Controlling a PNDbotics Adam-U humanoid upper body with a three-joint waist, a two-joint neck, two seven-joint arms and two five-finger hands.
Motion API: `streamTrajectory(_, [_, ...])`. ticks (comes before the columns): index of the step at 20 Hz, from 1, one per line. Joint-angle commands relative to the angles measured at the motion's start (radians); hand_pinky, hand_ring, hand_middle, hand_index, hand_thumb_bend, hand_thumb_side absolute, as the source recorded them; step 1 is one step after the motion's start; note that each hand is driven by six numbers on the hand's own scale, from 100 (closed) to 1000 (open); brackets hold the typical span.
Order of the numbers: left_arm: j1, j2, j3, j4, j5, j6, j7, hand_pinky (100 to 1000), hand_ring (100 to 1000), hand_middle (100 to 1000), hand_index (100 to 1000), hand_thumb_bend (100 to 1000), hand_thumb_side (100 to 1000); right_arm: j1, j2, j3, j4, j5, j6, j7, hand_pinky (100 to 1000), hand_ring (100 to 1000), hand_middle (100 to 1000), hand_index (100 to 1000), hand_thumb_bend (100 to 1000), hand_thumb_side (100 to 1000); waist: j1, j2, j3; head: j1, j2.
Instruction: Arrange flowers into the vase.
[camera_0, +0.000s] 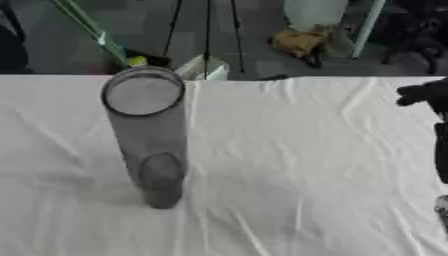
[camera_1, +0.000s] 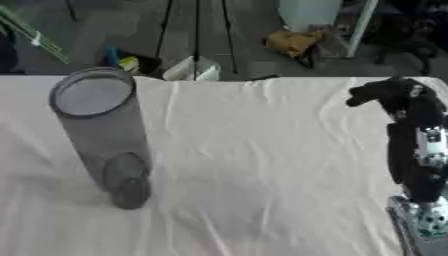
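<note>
A tall, clear grey cylinder vase (camera_0: 149, 135) stands upright on the white tablecloth (camera_0: 297, 150), left of the middle, and nothing shows inside it. Green flower stems appear at the top left of both views. My right arm rises along the right edge. Its black right hand (camera_1: 391, 95) hangs over the far right part of the table, well away from the vase, and nothing shows in it. The hand is a dark lump whose pose I cannot make out. My left hand is out of sight.
The cloth is wrinkled between the vase and my right arm. Beyond the table's far edge (camera_0: 262, 77) lie a dark floor, tripod legs (camera_0: 206, 30), a yellow-brown bundle (camera_0: 299, 40) and a white box (camera_0: 206, 69).
</note>
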Motion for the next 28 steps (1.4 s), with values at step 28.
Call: streamTrajectory(28, [0.018, -0.035, -0.037, -0.012, -0.055, 0.036, -0.016, 100, 100, 100, 154, 100, 824, -0.015, -0.005, -0.005, -0.014, 0.009, -0.008, 0.01, 670, 531, 501, 671, 100, 1000, -0.002, 0.005, -0.015, 0.011, -0.034])
